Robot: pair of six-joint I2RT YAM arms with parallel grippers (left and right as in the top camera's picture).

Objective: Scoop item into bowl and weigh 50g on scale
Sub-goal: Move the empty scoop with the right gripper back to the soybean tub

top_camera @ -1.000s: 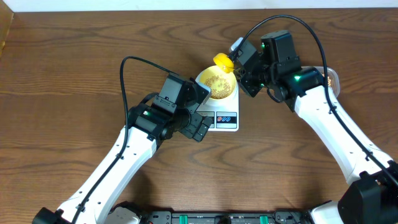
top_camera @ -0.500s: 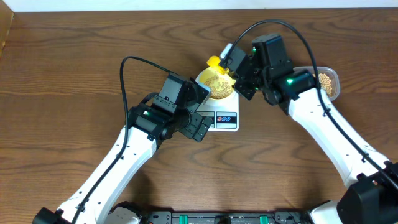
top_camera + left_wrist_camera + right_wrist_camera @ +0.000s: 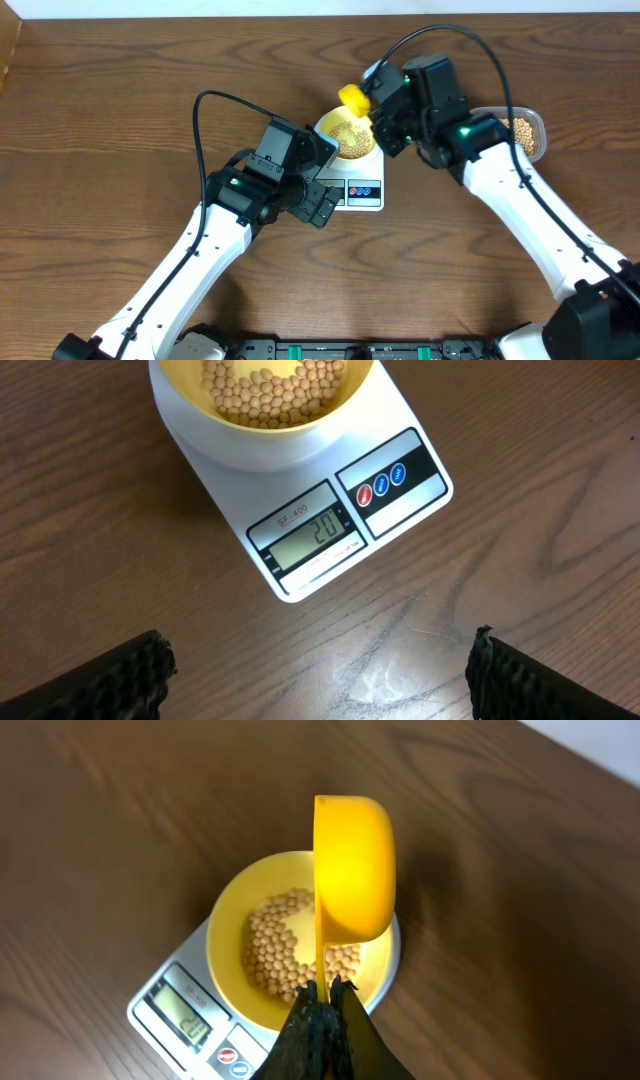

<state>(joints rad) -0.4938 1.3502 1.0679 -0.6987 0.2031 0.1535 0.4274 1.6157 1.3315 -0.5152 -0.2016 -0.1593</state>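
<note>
Beans [image 3: 275,945] in bowl [image 3: 225,935] read ~20 on scale [image 3: 330,510], so approx 30g to go; R fingers [image 3: 322,992] pinch tipped scoop [image 3: 355,870], L fingers [image 3: 320,670] wide apart, empty.

White rectangular scale [image 3: 405,485] flat on the brown wooden table [image 3: 120,100], display end toward the robot, LCD reading 20, one red and two blue round buttons just beside it. Small round pale yellow bowl [image 3: 225,935] upright and centred on the round platform, about as wide as it. Inside, a shallow heap of small round tan beans [image 3: 268,388], leaving a bare patch in the middle of the bottom, well below the rim.
</note>
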